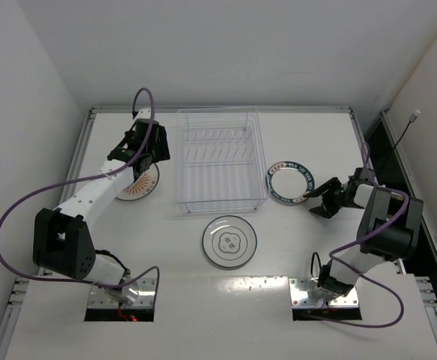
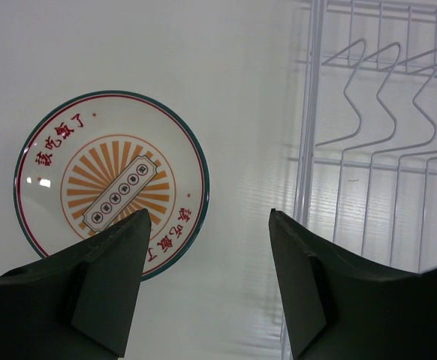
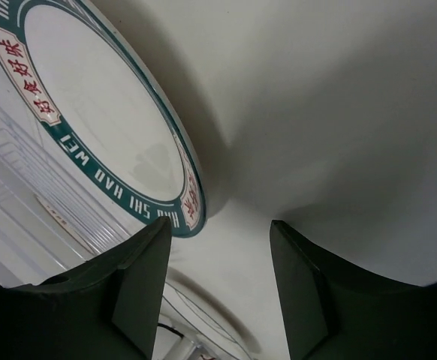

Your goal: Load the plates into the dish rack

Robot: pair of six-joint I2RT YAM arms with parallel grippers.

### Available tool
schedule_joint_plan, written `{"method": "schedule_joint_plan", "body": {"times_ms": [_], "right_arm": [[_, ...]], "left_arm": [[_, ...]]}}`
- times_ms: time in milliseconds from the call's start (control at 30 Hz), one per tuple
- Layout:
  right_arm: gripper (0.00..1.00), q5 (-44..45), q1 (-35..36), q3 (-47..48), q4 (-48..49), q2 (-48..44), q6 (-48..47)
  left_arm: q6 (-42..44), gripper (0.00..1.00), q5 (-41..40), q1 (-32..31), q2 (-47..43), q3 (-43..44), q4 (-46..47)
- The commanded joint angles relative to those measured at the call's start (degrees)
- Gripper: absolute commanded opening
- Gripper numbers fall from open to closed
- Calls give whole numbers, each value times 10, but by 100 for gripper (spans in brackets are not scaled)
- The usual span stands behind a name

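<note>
Three plates lie flat on the white table. The orange-striped plate [image 1: 140, 184] [image 2: 110, 184] sits left of the dish rack [image 1: 220, 161] [image 2: 384, 150], a see-through wire basket with nothing in it. My left gripper [image 1: 142, 166] [image 2: 211, 217] hovers open above that plate's right edge, gripping nothing. The dark-banded plate [image 1: 290, 182] [image 3: 106, 127] lies right of the rack. My right gripper [image 1: 314, 201] [image 3: 218, 225] is open at its near-right rim, the left finger [image 3: 140, 270] right beside the rim. The grey-ringed plate [image 1: 230, 241] rests in front of the rack.
Raised table edges run along the back and both sides, with white walls beyond. Both arm bases [image 1: 121, 289] sit at the near edge. A purple cable [image 1: 8, 217] loops off the left arm. Bare table [image 1: 316, 247] lies between the grey-ringed plate and the right arm.
</note>
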Motion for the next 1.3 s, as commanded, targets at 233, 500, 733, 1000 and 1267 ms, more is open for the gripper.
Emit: {"method": "schedule_joint_plan", "body": {"times_ms": [233,500,733,1000,1267], "right_arm": [[35,78,67,70,25,39,46],[0,89,79,96,7,58,39],[0,70,79,66,34,19,27],[0,128,85,110,-15,-103,-25],[0,158,91,108,-29,-147,-57]], "left_arm": [[-4,61,-11,-2,1,11,4],[-4,61,-29,-2,13,11,4],[-4,61,-41,-2,18,11,-1],[-4,61,-41,-2,24,11,-1],[-4,61,-41,-2,24,11,-1]]}}
